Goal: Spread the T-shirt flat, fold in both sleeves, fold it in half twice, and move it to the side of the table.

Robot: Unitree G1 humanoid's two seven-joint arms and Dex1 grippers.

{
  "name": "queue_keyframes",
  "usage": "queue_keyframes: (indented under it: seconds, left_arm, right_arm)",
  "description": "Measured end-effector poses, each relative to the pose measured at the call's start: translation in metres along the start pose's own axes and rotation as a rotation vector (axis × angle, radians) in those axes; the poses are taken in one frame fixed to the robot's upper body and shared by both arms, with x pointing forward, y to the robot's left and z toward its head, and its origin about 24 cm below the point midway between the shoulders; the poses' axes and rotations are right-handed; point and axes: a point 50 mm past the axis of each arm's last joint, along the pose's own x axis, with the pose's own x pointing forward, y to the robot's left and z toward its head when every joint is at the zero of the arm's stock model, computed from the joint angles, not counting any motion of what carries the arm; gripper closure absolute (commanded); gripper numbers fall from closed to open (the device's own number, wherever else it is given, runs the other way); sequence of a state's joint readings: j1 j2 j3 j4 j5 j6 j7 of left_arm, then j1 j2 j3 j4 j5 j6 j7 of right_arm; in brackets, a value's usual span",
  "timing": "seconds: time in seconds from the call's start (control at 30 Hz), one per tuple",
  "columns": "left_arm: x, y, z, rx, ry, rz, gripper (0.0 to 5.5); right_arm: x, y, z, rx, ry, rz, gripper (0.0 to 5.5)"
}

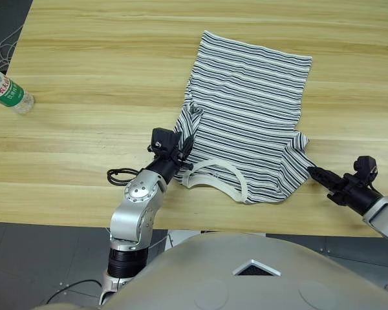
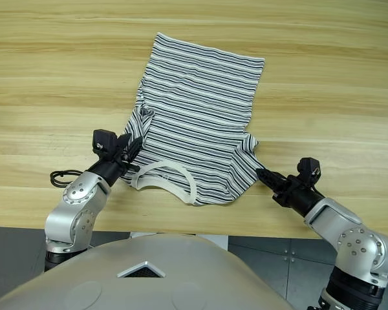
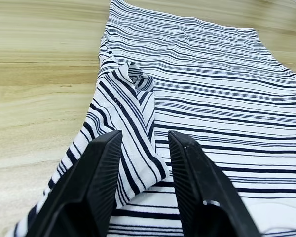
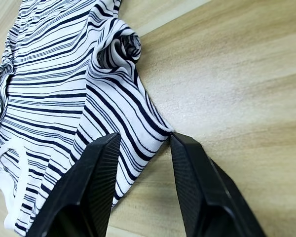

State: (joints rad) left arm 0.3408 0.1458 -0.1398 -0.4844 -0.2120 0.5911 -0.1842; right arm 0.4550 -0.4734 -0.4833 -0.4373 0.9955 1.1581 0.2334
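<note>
The wooden bench [image 1: 84,77] carried the striped T-shirt [image 1: 246,110] near its middle, collar toward the robot and both sleeves bunched. The left pincer [image 3: 144,136] stood open astride the left sleeve's fold, and the right pincer [image 4: 145,137] stood open at the right sleeve's edge. A plastic bottle [image 1: 6,89] lay at the bench's left edge.

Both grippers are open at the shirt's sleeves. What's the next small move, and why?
Probably shut the right one on the fabric. The left gripper straddles the left sleeve and the right gripper the right sleeve, jaws open. The left sleeve lies bunched on the T-shirt but the right one sticks out, so gripping likely precedes pulling it flat.
</note>
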Motion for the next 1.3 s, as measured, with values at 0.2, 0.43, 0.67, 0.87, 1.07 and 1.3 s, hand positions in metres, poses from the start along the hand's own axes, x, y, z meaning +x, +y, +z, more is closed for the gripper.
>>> queue_keyframes:
  seconds: [0.2, 0.43, 0.67, 0.87, 1.07, 1.3]
  left_arm:
    - [0.0, 0.002, 0.001, 0.001, -0.005, 0.006, 3.75]
    - [0.0, 0.002, 0.001, 0.002, -0.007, 0.006, 3.73]
    - [0.0, 0.003, 0.003, 0.004, -0.012, 0.011, 3.73]
    - [0.002, 0.005, 0.005, 0.008, -0.021, 0.014, 3.73]
    - [0.003, 0.006, 0.005, 0.008, -0.022, 0.018, 3.73]
    - [0.003, 0.007, 0.005, 0.007, -0.022, 0.02, 3.73]
  right_arm:
    - [0.007, 0.008, -0.003, -0.011, 0.0, 0.017, 3.65]
    - [0.015, 0.015, -0.005, -0.013, 0.004, 0.045, 4.6]
    - [0.018, 0.014, -0.005, -0.024, -0.014, 0.023, 5.36]
    - [0.023, 0.01, 0.003, -0.042, -0.05, -0.006, 5.36]
    - [0.024, -0.01, 0.031, -0.149, -0.137, -0.166, 5.36]
    - [0.021, -0.018, 0.058, -0.261, -0.202, -0.237, 5.36]
